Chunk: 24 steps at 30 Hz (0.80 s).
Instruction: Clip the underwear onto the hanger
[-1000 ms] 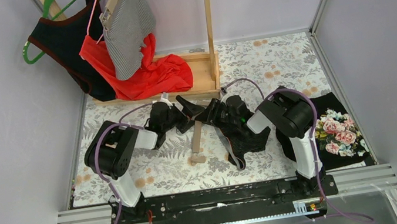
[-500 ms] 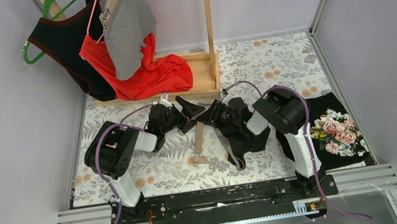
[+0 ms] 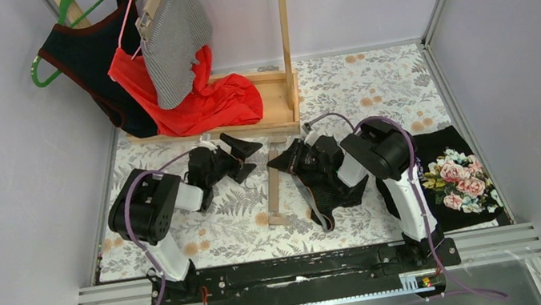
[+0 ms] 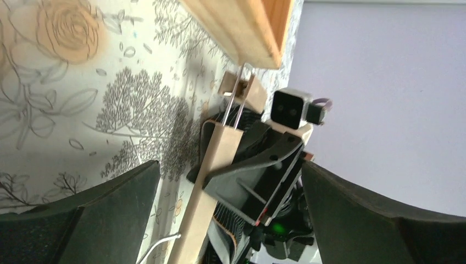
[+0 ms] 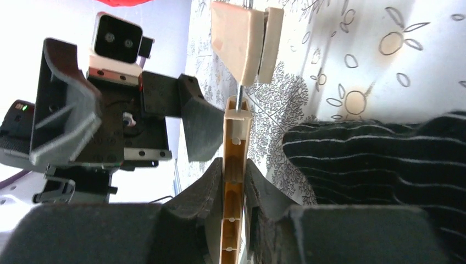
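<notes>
The wooden clip hanger [image 3: 270,189] lies on the floral cloth between the arms. My right gripper [image 3: 279,162] is shut on its bar near the far end; in the right wrist view the jaws [image 5: 234,168] clamp the bar [image 5: 235,137] just below a clip [image 5: 247,44]. The dark striped underwear [image 3: 330,192] lies beside the hanger, under the right arm, and also shows in the right wrist view [image 5: 384,165]. My left gripper [image 3: 245,158] is open and empty, left of the hanger; in its wrist view [image 4: 229,165] the bar [image 4: 211,187] lies ahead between the wide fingers.
A wooden rack [image 3: 277,111] stands at the back with a red garment [image 3: 203,102], a grey striped one [image 3: 173,37] and a dark one on a green hanger [image 3: 87,58]. A black floral garment [image 3: 456,173] lies at the right wall.
My left gripper has drawn back to the left, away from the hanger's far end, with its jaws open. The right gripper has just closed on the bar.
</notes>
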### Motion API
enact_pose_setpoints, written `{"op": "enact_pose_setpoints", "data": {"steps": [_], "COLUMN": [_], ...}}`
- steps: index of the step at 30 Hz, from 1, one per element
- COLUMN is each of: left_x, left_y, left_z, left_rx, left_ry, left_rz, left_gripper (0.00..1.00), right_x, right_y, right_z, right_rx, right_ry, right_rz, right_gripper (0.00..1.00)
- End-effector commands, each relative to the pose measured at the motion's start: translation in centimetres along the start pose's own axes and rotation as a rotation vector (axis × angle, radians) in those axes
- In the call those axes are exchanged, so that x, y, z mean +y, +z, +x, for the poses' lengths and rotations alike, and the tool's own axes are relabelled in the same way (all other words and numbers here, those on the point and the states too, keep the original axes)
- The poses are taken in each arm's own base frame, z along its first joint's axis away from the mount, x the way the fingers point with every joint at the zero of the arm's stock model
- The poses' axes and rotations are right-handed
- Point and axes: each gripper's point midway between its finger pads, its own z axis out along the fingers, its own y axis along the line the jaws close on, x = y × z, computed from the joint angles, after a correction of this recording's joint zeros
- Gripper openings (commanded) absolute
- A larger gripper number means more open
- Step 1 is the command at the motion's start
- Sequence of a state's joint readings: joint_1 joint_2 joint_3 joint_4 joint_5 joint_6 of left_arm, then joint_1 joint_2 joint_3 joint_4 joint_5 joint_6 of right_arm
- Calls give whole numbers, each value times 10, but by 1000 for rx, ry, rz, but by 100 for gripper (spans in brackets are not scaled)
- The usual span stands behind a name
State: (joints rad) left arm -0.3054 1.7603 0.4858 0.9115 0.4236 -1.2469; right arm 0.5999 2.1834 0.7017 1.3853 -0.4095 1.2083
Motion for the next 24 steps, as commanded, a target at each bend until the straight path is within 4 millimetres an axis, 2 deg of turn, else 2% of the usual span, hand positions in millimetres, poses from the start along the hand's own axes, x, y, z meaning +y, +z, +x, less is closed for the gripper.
{"op": "enact_pose_setpoints", "data": {"steps": [1,6,8,12,17,24], "left_x": [-34,-53,-52,-47,-42,-46], "left_y": [-7,-7,-5,-1,3,4], "left_z": [-22,-33,-32,-31,-33,-42], "left_rx": [-36,-25,-10,2,-4,-56], "left_ry": [-7,-21,-39,-63,-72,-42], "left_rz": [146,265,292,320,324,332], "left_gripper": [100,100,100,92,87,82], "right_x": [25,39,43,54,58,65], "right_y": [4,4,5,5,8,9], "right_z": [1,10,12,13,13,13], "right_rx": [43,121,141,159,169,175], "right_ry": [-77,-89,-86,-72,-47,-31], "right_rz": [-130,-203,-228,-286,-314,-334], "right_gripper": [12,8,8,8,8,7]}}
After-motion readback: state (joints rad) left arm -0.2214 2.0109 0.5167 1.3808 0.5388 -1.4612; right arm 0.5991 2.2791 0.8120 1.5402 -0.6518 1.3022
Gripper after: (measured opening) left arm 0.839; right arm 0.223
